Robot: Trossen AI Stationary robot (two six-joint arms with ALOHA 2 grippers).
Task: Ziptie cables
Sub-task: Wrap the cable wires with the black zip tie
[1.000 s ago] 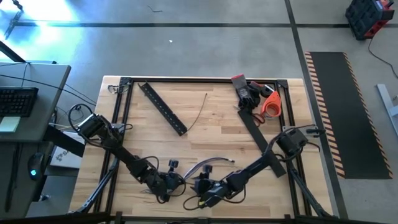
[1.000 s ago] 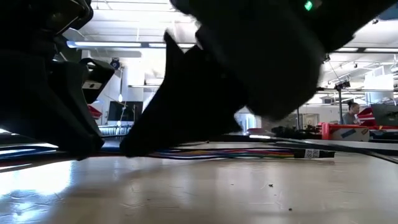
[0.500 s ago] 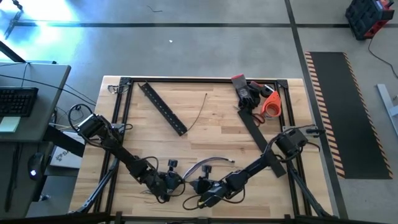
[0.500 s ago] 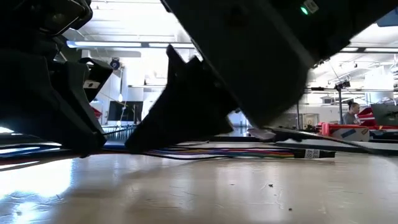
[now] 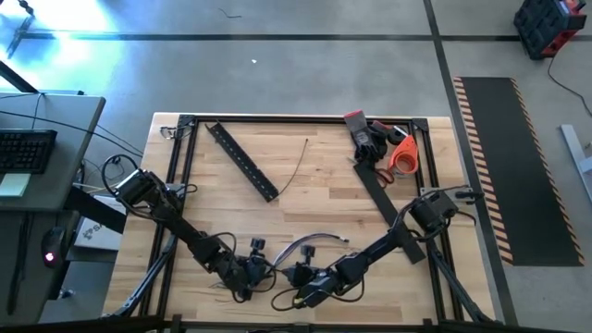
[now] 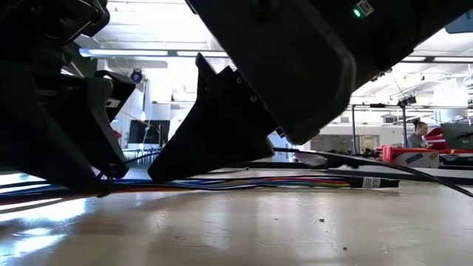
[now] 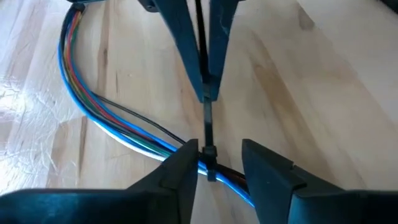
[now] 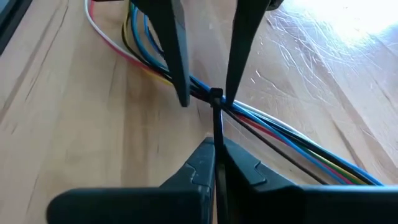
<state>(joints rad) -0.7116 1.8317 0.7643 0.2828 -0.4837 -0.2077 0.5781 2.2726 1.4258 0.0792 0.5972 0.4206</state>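
Note:
The cables point(image 5: 310, 242), a bundle of thin coloured wires point(image 7: 106, 115), lie on the wooden table near its front edge. A black ziptie is looped around them, its head point(image 7: 210, 163) on top of the bundle. My left gripper point(image 7: 217, 152) is open and comes from the table's left point(image 5: 262, 270). One of its fingers stands on each side of the ziptie's head point(image 8: 216, 94). My right gripper point(image 8: 216, 149) comes from the table's right point(image 5: 298, 275) and is shut on the ziptie's tail. My left gripper has its fingertips point(image 8: 182, 99) down at the bundle on either side of the ziptie's head; I cannot tell whether they touch the cables. My right gripper pinches the ziptie's tail point(image 8: 217, 127) between its two fingers, a short way from the head. The fingers slant down from the table's right and lie along the tail. The tail runs straight from the head into the fingers, and the bundle lies on the table.
A flat black perforated bar point(image 5: 242, 159) and one loose thin wire point(image 5: 296, 166) lie at the far middle. Orange-handled tools point(image 5: 388, 153) and a second black bar point(image 5: 384, 208) are at the far right. A black frame point(image 5: 185, 166) edges the table. A person point(image 6: 420, 134) shows far behind.
Both arms have kept their places. In the low view my right gripper's body has tipped up a little. A thin black strand now shows stretched beneath it toward the right.

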